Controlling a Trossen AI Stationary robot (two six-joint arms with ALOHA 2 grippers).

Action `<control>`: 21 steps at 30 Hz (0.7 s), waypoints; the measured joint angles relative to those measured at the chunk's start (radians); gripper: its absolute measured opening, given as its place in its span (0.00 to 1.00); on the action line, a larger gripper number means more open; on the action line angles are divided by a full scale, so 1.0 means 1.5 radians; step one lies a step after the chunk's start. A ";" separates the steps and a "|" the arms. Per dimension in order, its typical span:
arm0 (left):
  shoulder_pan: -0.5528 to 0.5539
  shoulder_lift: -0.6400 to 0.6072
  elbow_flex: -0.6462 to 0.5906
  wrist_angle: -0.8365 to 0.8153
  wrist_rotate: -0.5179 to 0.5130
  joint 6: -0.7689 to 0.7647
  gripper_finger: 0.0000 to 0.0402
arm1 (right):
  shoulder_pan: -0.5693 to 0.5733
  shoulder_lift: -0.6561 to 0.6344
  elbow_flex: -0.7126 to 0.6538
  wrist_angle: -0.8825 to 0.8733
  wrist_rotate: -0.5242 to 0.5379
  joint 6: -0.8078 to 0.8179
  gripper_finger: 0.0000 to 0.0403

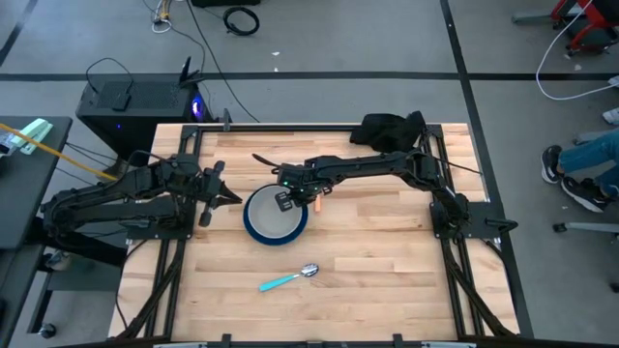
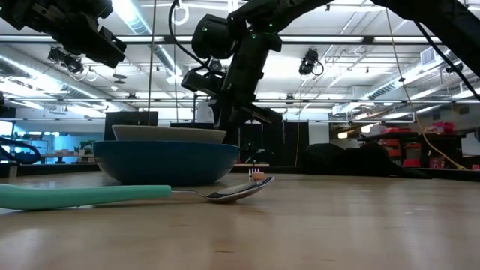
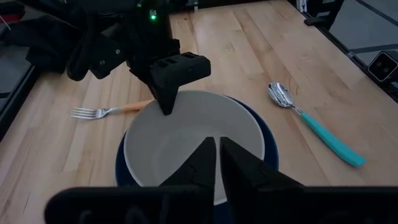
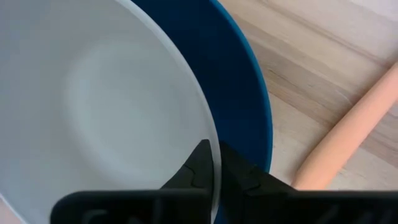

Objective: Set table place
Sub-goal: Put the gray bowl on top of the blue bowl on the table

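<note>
The pale grey bowl point(image 1: 273, 211) sits inside the round blue plate point(image 1: 253, 230) near the middle of the table point(image 1: 387, 280). My right gripper point(image 1: 286, 201) reaches in from the table's right and is shut on the bowl's rim. The orange-handled fork point(image 1: 316, 201) lies on the wood just right of the plate, and also shows in the left wrist view point(image 3: 112, 111). The teal-handled spoon point(image 1: 288, 279) lies nearer the front edge. My left gripper point(image 1: 228, 197) hovers just left of the plate, shut and empty. My right gripper pinches the bowl's rim point(image 4: 209, 127) on the side toward the fork, one finger inside the bowl and one outside. The fingers point(image 3: 166, 102) come from above, pointing down. The bowl stays level and rests in the plate point(image 2: 165, 161).
A black cloth point(image 1: 392, 129) lies at the table's far right corner. The wood along the front edge on either side of the spoon is bare. A small dark side desk point(image 1: 29, 174) stands beyond the table's left edge.
</note>
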 joint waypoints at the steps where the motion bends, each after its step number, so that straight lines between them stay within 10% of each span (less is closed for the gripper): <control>1: 0.000 0.000 0.000 0.000 0.000 0.000 0.07 | 0.000 0.000 0.000 0.000 0.000 0.000 0.05; 21: 0.000 0.000 0.000 0.000 0.000 0.000 0.09 | 0.000 -0.001 0.000 0.001 0.000 -0.008 0.09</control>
